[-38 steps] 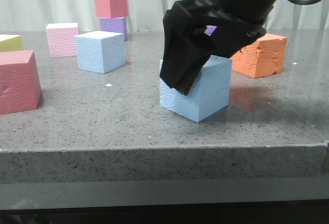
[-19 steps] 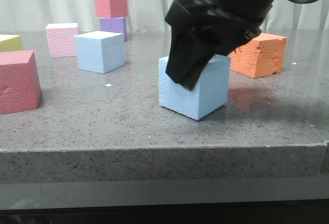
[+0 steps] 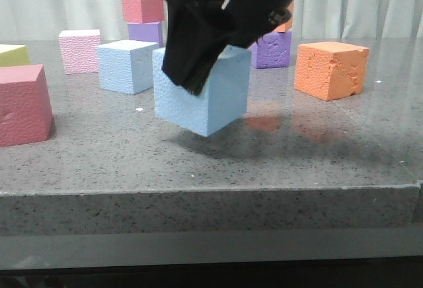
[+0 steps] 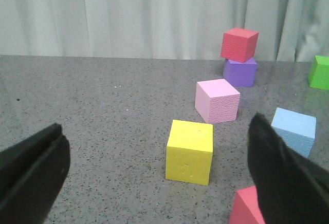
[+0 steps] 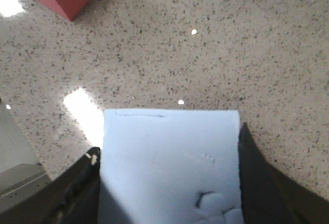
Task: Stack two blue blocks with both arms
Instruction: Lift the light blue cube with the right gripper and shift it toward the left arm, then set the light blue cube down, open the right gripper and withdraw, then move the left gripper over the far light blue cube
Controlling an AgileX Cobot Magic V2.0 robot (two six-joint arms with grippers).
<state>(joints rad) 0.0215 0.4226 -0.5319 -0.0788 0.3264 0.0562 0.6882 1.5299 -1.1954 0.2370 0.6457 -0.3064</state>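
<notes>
While clamped — pebbled blue foam cube (image 3: 201,93).

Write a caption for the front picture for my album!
Right gripper carries one blue block above the table toward the other blue block.

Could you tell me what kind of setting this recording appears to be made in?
Probably a robot lab test bench: a speckled grey stone tabletop, a pale curtain backdrop, and coloured foam cubes such as the blue block held by the right gripper.

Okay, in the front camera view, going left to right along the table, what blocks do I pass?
Yellow block → big red block → pink block → resting blue block → blue block held by the right gripper → orange block.
</notes>
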